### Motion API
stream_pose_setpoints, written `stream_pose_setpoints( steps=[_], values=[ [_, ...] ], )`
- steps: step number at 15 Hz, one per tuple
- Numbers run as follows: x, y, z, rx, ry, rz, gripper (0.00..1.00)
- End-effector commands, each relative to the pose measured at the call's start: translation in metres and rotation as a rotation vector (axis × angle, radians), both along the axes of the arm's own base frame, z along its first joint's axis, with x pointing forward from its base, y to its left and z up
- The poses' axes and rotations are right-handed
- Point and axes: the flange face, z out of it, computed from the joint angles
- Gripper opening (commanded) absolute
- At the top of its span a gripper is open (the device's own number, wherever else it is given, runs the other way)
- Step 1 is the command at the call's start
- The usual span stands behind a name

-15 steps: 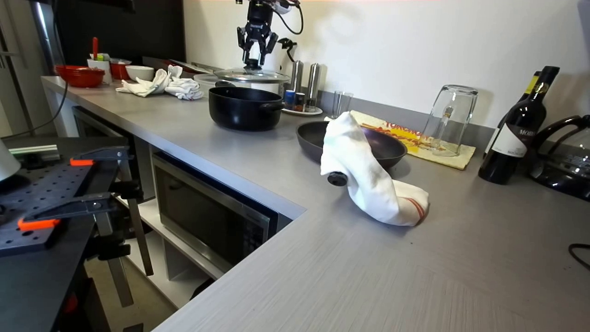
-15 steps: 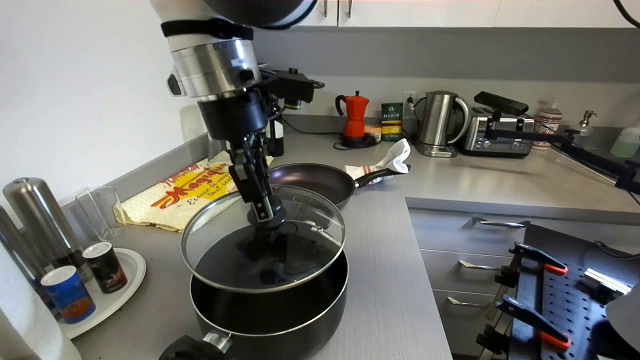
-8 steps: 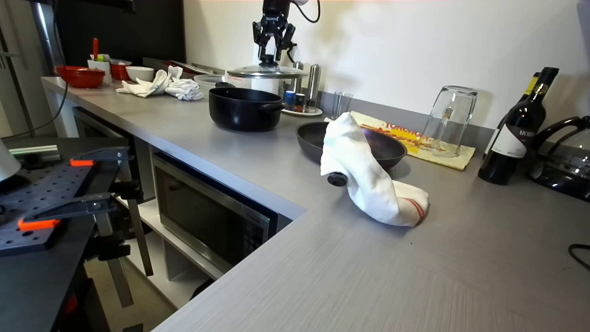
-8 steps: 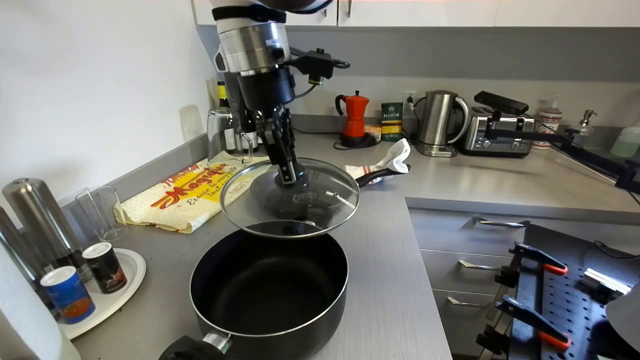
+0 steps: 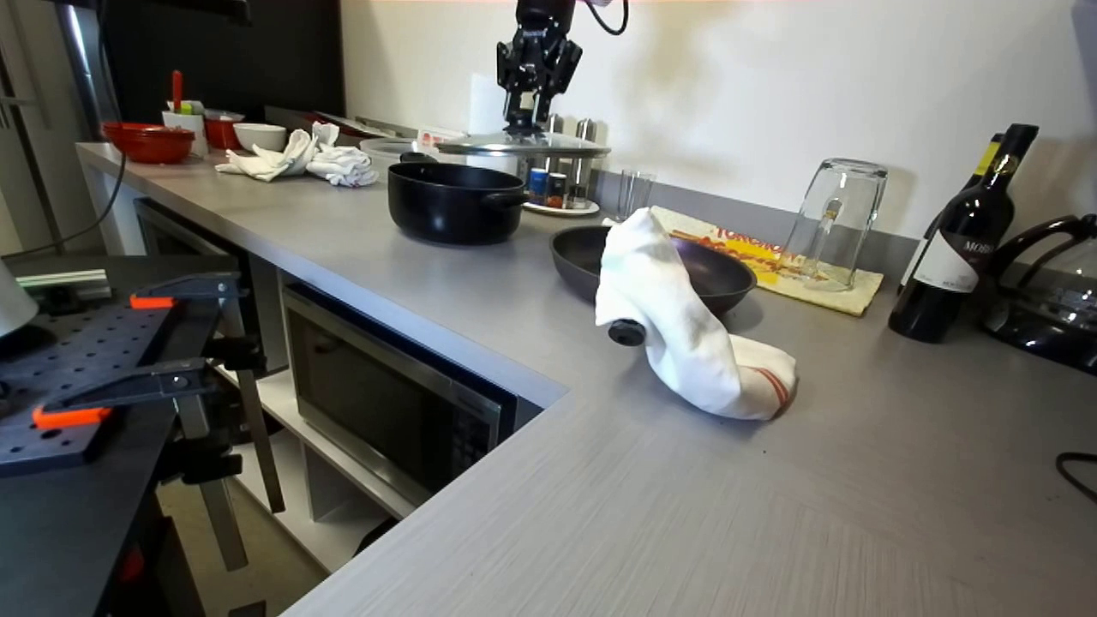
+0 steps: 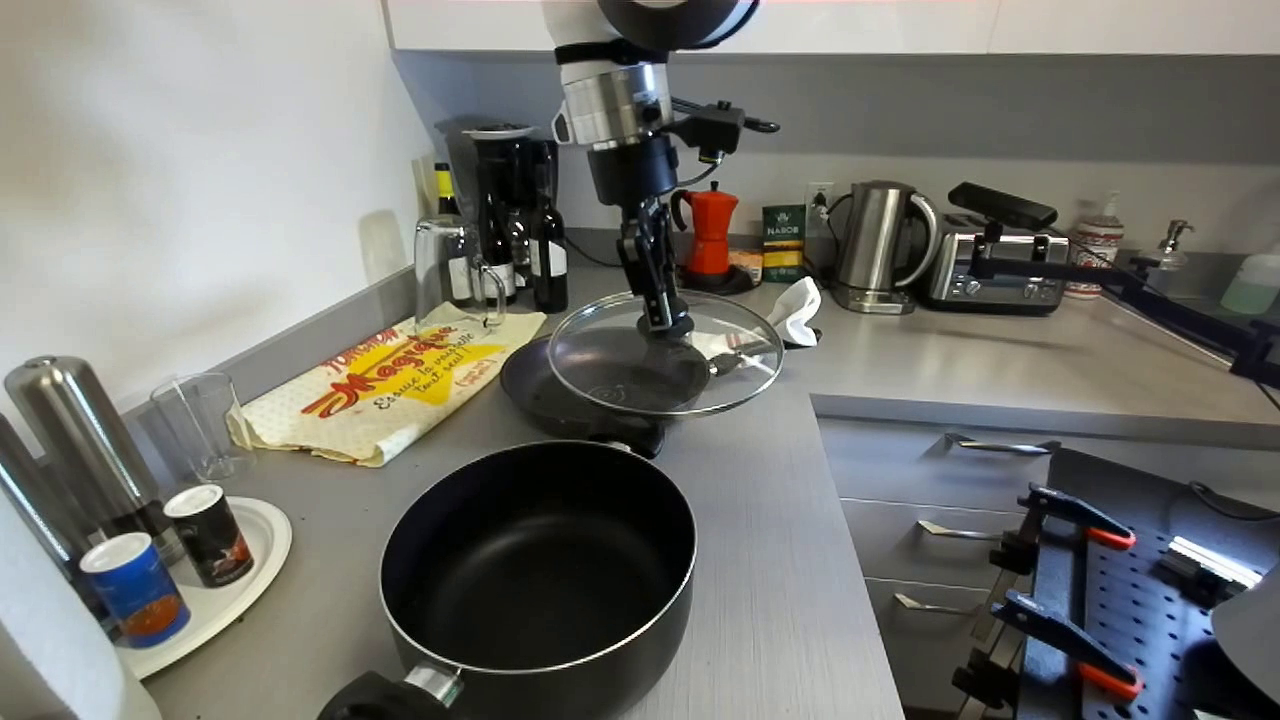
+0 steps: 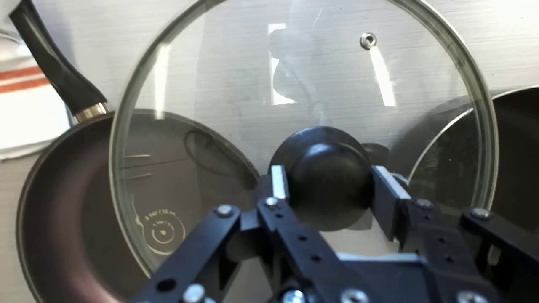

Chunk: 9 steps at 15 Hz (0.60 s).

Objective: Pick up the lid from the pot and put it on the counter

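Holds lid [image 6: 666, 362] aloft with claw [image 7: 330, 185] clamped on its knob [image 7: 328, 168], now shifted from over pot [image 5: 454, 206] toward inner corner of desk [image 6: 760, 560], likely leaving only setting it down.

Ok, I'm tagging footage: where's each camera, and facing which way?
In an exterior view: towel side, facing the pan and pot; pincer and arm's end show.
In an exterior view: pot side, facing the pan and kettle; same parts show.
Wrist view: on the arm's end, looking down through the lid; pincer fingers show.
Both exterior views share pot, lid, pan.
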Motion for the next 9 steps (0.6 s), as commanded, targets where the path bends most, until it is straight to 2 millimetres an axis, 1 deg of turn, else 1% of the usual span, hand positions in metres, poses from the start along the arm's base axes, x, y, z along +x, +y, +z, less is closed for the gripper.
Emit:
stream_pose_setpoints(
  steps=[1, 4, 5, 7, 9],
  values=[
    [-0.021, -0.046, 0.012, 0.030, -0.036, -0.096, 0.25],
    [-0.033, -0.087, 0.004, 0.056, -0.047, -0.175, 0.25],
    [-0.037, -0.098, 0.001, 0.065, -0.047, -0.198, 0.25],
    [-0.047, -0.113, -0.007, 0.084, -0.047, -0.237, 0.25],
    [-0.061, -0.117, -0.016, 0.098, -0.045, -0.259, 0.25]
  ],
)
